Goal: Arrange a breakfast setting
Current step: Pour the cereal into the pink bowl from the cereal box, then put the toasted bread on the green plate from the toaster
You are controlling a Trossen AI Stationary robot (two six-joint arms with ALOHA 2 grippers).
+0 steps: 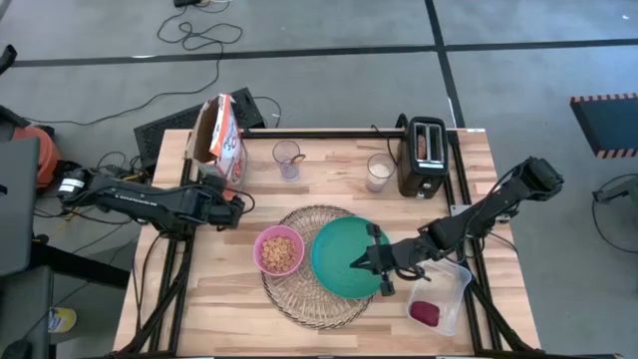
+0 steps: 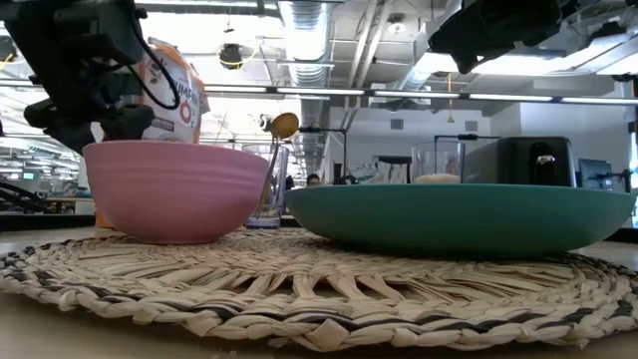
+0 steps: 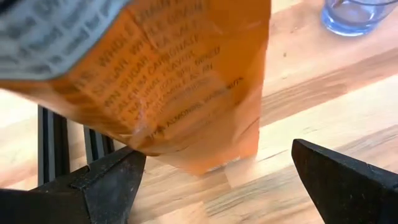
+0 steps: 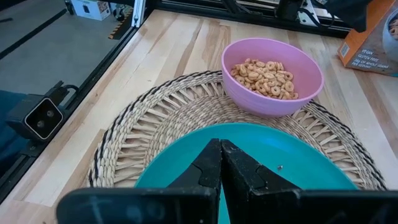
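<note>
Woven wicker forms the round mat [image 1: 317, 265] near the middle of the wooden surface [image 1: 239, 309], and two dishes sit on it side by side. The pink bowl [image 1: 279, 249] is on the mat's left part and holds pale cereal rings; the teal plate [image 1: 346, 257] fills the right part, just beside the bowl, and from above I cannot tell whether their rims touch. My right claw [image 1: 376, 261] is over the plate's right edge, its two dark fingers pressed together with nothing between them, their tips [image 4: 221, 152] above the teal surface in the right wrist view. My left claw [image 1: 227, 204] is beyond the mat's left side, at the foot of an orange cereal bag [image 1: 223, 135] that stands near the far left corner. Its fingers [image 3: 106, 180] are spread wide, one on each side of the bag's lower end without pinching it. A gold spoon [image 2: 282, 128] stands in a clear glass [image 1: 287, 158] behind the bowl. A second glass [image 1: 379, 172] with something white in it stands beside the black toaster [image 1: 423, 155]. A clear tub [image 1: 439, 299] at the near right holds a dark-red fruit [image 1: 425, 313].
</note>
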